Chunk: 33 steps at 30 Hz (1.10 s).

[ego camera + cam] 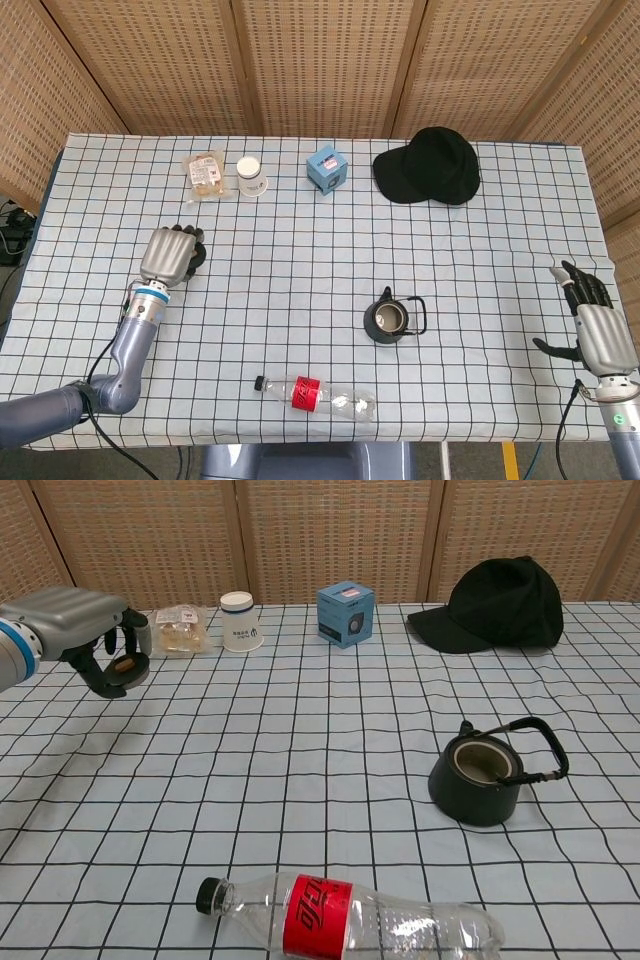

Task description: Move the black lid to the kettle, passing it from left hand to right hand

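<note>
Already off the kettle (477,777), well to its left: black lid (124,664) gripped in curled left hand (85,630), raised for handover. Right hand (596,322) far right of kettle, fingers spread, holding nothing, waiting.

The black lid (122,664) sits in the curled fingers of the left hand (85,630) at the upper left of the chest view, held clear of the checked cloth; only part of it shows, a dark disc with a small brownish knob. The kettle (478,778), dark and squat, stands upright right of centre, mouth open and uncovered, its wire handle tipped toward the right.
</note>
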Tool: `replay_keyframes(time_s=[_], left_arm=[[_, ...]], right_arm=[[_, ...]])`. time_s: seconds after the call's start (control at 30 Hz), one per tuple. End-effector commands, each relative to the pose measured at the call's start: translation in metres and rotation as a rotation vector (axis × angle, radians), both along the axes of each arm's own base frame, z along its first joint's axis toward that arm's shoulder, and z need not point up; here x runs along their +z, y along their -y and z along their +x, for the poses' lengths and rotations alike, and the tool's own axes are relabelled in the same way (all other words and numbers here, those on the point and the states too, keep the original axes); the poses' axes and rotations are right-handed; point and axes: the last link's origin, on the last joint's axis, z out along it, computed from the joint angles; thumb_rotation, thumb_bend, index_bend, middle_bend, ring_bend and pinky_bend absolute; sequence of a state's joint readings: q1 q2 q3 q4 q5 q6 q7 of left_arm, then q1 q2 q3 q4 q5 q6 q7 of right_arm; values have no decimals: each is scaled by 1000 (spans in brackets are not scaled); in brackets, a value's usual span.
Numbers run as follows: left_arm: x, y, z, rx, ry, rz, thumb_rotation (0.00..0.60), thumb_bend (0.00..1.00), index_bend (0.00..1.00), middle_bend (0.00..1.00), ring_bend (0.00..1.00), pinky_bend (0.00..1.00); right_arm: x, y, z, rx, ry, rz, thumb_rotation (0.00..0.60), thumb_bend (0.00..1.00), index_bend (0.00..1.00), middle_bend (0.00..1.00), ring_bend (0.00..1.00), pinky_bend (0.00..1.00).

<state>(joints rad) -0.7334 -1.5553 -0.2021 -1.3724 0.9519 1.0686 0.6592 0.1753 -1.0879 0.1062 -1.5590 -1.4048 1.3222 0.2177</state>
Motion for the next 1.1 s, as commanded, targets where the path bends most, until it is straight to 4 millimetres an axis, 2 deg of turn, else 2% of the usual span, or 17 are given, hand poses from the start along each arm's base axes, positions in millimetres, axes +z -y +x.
replay_keyframes(time_s=[0.03, 0.23, 0.5, 0.67, 0.73, 0.87, 1.1], left_arm=[[0, -1, 12, -18, 15, -12, 600, 560, 743, 416, 388, 509], [-7, -2, 42, -83, 18, -37, 600, 560, 742, 416, 388, 509], [-34, 1, 73, -145, 7, -96, 600, 560, 739, 416, 388, 509], [-59, 2, 91, -186, -18, -139, 600, 560, 738, 416, 388, 509], [-78, 3, 105, -220, -42, -175, 600, 560, 738, 416, 388, 509], [-103, 2, 127, -252, -34, -204, 600, 560, 737, 416, 388, 509], [-134, 0, 153, -271, -11, -241, 600, 559, 733, 416, 388, 509]], right_arm=[[1, 0, -1, -4, 5, 1, 600, 228, 94, 0, 0, 0], [3, 2, -4, -12, 16, 2, 600, 228, 94, 0, 0, 0], [4, 4, -8, -25, 29, 4, 600, 228, 94, 0, 0, 0], [6, 5, -11, -35, 37, -2, 600, 228, 94, 0, 0, 0], [8, 6, -13, -42, 45, -8, 600, 228, 94, 0, 0, 0], [11, 6, -15, -47, 53, -16, 600, 228, 94, 0, 0, 0], [13, 9, -20, -62, 64, -18, 600, 228, 94, 0, 0, 0]])
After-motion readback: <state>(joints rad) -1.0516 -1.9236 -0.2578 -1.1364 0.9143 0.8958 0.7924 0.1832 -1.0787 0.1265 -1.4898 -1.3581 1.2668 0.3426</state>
